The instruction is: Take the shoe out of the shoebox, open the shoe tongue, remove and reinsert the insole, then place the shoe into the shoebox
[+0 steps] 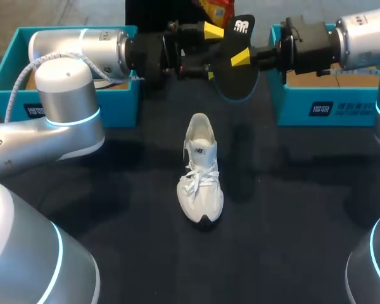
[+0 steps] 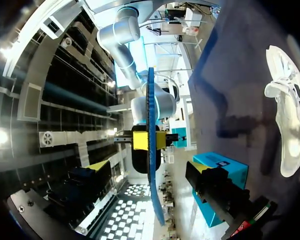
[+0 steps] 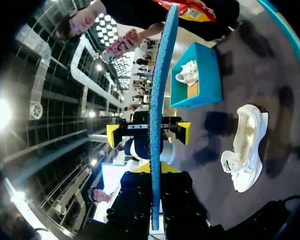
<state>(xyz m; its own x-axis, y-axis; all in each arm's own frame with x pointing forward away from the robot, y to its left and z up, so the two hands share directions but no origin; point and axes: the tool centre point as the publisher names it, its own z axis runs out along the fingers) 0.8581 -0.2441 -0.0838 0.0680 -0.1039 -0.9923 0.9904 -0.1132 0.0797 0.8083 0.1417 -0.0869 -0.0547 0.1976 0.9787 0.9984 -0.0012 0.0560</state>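
Black insole (image 1: 235,85) out of the shoe, reinsertion not yet done
It is pinched by the right end effector (image 1: 244,58) above the bench's far middle, with the left end effector (image 1: 210,54) spread around it. The white shoe (image 1: 201,174) is seen lying mid-bench, outside both teal shoeboxes (image 1: 82,104). Reinsertion and boxing are judged outstanding.

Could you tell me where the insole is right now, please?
In the head view the insole hangs over the table's far middle, beyond the shoe, gripped by the right hand, the open left hand beside it.
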